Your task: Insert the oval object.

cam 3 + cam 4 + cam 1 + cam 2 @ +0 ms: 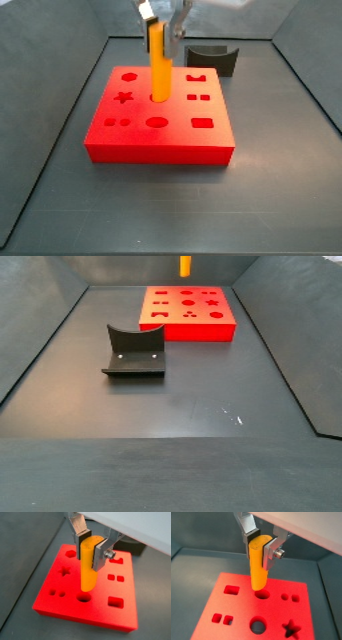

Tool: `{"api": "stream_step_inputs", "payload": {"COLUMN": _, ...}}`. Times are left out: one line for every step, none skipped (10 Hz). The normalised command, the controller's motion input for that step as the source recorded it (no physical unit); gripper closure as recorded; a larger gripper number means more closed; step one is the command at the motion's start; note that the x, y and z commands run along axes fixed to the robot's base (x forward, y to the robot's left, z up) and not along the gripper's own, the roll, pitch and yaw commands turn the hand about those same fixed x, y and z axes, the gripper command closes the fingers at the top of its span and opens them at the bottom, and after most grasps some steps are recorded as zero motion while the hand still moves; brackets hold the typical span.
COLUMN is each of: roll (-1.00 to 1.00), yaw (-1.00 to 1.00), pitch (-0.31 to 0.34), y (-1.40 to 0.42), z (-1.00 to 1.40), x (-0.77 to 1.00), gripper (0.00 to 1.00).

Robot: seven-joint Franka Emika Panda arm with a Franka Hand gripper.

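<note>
Oval object (89,564) hangs upright in the hand (91,539) above red block (127,607).

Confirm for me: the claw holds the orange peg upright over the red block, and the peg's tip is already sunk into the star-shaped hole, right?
Not quite. The claw does hold the oval object upright over the red block, but its tip hangs above the block by a round hole, not sunk in the star-shaped hole. Both wrist views show this.
</note>
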Motion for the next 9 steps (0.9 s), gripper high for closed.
{"api": "stream_step_inputs", "payload": {"roll": 0.00, "yaw": -1.00, "pitch": -0.050, "y": 0.00, "z": -0.30, "x": 0.01, "gripper": 1.00}}
{"api": "stream_step_inputs", "payload": {"roll": 0.00, "yaw": -1.00, "pitch": -0.043, "y": 0.00, "z": -0.23, "x": 0.00, "gripper": 1.00}}
{"api": "stream_step_inputs", "payload": {"roll": 0.00, "yaw": -1.00, "pitch": -0.047, "y": 0.00, "z": -0.21, "x": 0.00, "gripper": 1.00}}
{"api": "stream_step_inputs", "payload": {"roll": 0.00, "yaw": -1.00, "pitch": -0.060, "y": 0.00, "z": -0.13, "x": 0.00, "gripper": 1.00}}
{"api": "stream_step_inputs", "payload": {"roll": 0.00, "yaw": -1.00, "pitch": -0.051, "y": -0.03, "z": -0.09, "x": 0.00, "gripper": 1.00}}
{"api": "stream_step_inputs", "payload": {"roll": 0.00, "yaw": -1.00, "pitch": -0.043, "y": -0.03, "z": -0.09, "x": 0.00, "gripper": 1.00}}
{"api": "stream_step_inputs", "payload": {"roll": 0.00, "yaw": -1.00, "pitch": -0.046, "y": -0.03, "z": -0.09, "x": 0.00, "gripper": 1.00}}
{"api": "stream_step_inputs", "payload": {"roll": 0.00, "yaw": -1.00, "pitch": -0.060, "y": -0.03, "z": -0.11, "x": 0.00, "gripper": 1.00}}
{"api": "stream_step_inputs", "payload": {"roll": 0.00, "yaw": -1.00, "pitch": -0.079, "y": -0.03, "z": -0.11, "x": 0.00, "gripper": 1.00}}
